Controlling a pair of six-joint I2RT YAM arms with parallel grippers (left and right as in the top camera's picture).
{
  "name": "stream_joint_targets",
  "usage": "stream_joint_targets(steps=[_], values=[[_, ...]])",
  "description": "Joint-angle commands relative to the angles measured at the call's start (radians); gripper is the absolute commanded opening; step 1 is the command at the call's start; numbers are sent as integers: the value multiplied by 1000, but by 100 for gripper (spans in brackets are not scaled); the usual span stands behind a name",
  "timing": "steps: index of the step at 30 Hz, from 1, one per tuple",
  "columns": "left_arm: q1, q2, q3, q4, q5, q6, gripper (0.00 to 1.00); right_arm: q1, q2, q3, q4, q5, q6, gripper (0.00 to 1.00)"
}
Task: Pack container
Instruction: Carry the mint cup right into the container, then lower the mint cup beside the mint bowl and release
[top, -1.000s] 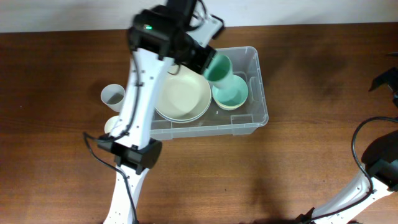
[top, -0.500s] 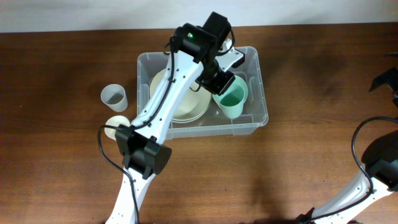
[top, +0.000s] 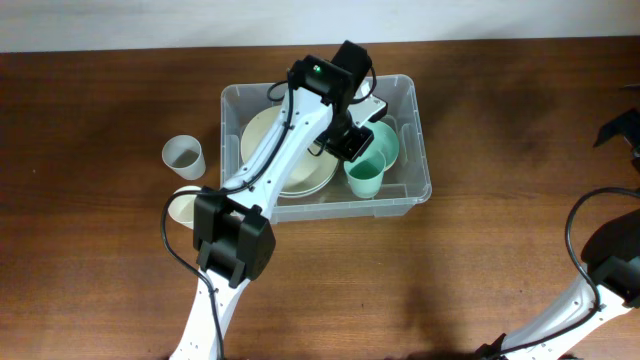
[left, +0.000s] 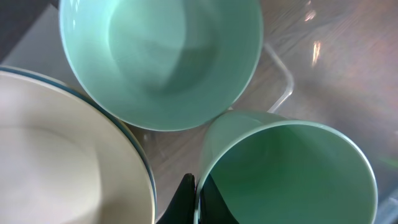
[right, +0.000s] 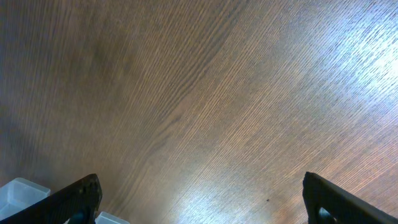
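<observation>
Packing partly done: the large clear rectangular plastic container (top: 424, 150) sits on the brown wooden surface (top: 500, 260) toward its far middle, and already holds a stack of wide cream round dishes (top: 285, 160) on its left side and a mint-green round bowl (top: 388, 140) at far right. A mint-green plastic tumbler (top: 366, 178) is held tilted in the near-right corner, just beside the bowl and the cream stack. Left claw (top: 352, 146) is down inside the container, over its right half; the wrist view shows dark fingers (left: 186, 198) clamped on the tumbler's rim, one outside the wall and one inside, so the tumbler is still being set down, not yet released. Left outside, on the surface to the container's left: a translucent white cup (top: 184, 155) and a pale round item (top: 182, 206) partly hidden by the left arm, kind not certain. Judged over halfway. Right claw (right: 202, 205) has its tips wide apart, holding nothing, above bare wood well away from the container
</observation>
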Motion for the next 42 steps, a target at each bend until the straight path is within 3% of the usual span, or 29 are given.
stream_joint_targets(steps=[1,22,27,35,39,42], values=[[0,-14,-37,10,-7,-12,1,4,-21,-4,0,5,8,99],[8,-13,-155,152,-50,-12,6,4,-21,-4,0,5,8,99],[13,-13,-155,162,-49,-12,24,4,-21,-4,0,5,8,99],[26,-14,-93,174,-49,-11,33,4,-21,-4,0,5,8,99],[33,-16,11,161,-49,-11,47,4,-21,-4,0,5,8,99],[41,-21,107,137,-50,-11,64,4,-21,-4,0,5,8,99]])
